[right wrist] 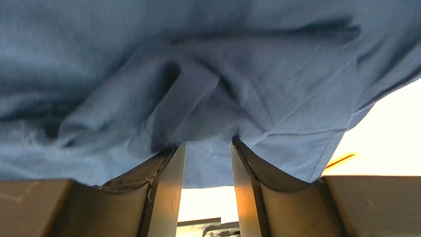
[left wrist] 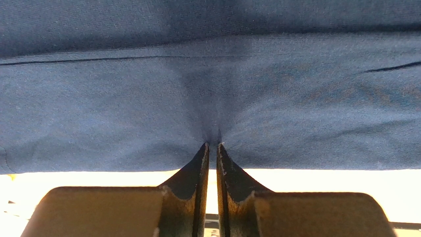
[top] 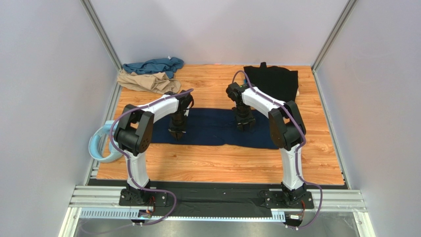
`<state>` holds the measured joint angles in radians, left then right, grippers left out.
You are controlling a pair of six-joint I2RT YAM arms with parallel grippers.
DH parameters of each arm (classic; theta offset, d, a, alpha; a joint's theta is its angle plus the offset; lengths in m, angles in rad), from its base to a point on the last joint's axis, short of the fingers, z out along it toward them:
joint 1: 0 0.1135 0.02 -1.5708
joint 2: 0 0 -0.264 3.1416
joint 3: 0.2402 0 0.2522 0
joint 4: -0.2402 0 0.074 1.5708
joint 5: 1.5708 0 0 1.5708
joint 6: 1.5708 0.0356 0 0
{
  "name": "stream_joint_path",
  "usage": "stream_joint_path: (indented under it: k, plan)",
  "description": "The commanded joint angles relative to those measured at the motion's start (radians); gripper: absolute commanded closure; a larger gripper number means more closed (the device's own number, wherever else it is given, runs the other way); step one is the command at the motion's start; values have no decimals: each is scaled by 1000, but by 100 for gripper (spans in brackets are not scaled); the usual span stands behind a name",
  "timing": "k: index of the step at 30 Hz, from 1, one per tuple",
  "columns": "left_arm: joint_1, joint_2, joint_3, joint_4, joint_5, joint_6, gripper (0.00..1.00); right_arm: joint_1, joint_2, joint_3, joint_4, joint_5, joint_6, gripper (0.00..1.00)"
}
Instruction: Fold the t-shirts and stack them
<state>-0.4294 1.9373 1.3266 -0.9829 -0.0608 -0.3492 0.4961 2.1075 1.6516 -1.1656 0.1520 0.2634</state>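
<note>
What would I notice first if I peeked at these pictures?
A long dark navy blue cloth t-shirt lies across the middle of the wooden table, with the left claw pinching it. At the back left, a teal blue cloth shirt and a tan beige cloth shirt sit crumpled together.

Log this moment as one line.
left pincer: shut on navy shirt | right pincer: open on it | black shirt: far right | teal shirt, tan shirt: far left

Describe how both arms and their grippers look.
The left arm and right arm have white curved links, black joints and black base plates. A purple cable runs along each. The left gripper and right gripper are black, with dark wedge-shaped fingers tapering to thin tips.
</note>
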Motion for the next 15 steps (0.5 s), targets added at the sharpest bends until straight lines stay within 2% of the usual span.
stream_joint_path:
  k: [1, 6, 15]
  plan:
    - [1, -23, 8, -10, -2, 24, 84, -1, 26, 73, 15, 86, -4, 56]
    - [1, -23, 10, -13, -4, 26, 84, -2, 57, 126, -2, 127, -6, 56]
    - [1, -24, -4, -7, 4, 21, 84, -2, 55, 129, 11, 161, -4, 57]
